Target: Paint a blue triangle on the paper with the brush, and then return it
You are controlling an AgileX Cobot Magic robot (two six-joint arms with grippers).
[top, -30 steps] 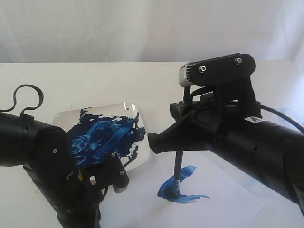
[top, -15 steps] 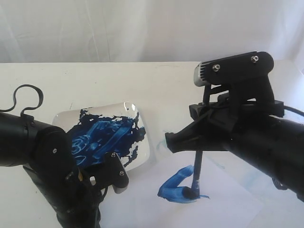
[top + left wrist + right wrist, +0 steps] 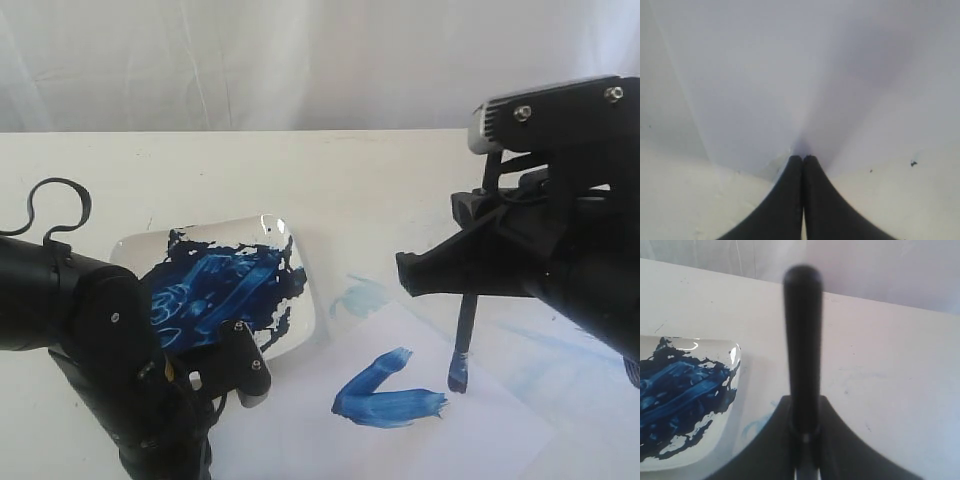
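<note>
From where I stand, the right pincer [image 3: 425, 272] is clamped on the brush [image 3: 462, 345] and holds it nearly upright. Its blue tip is over the paper [image 3: 490, 430], just beside the right end of the lower stroke; whether it touches the sheet I can't tell. The blue triangle [image 3: 385, 402] is as yet only two joined strokes, open on its upper right.

The left pincer [image 3: 802, 164] has its fingers together, tips at the paper's edge on the counter [image 3: 200, 180], apparently pinning the sheet.

To close the shape well, I'd set the tip on the end of the lower stroke and pull one steady, light sweep up to the top of the slanted stroke — overlapping both ends so no gap shows. If the stroke drags dry, a dip in the dish [image 3: 303, 305] would help.
</note>
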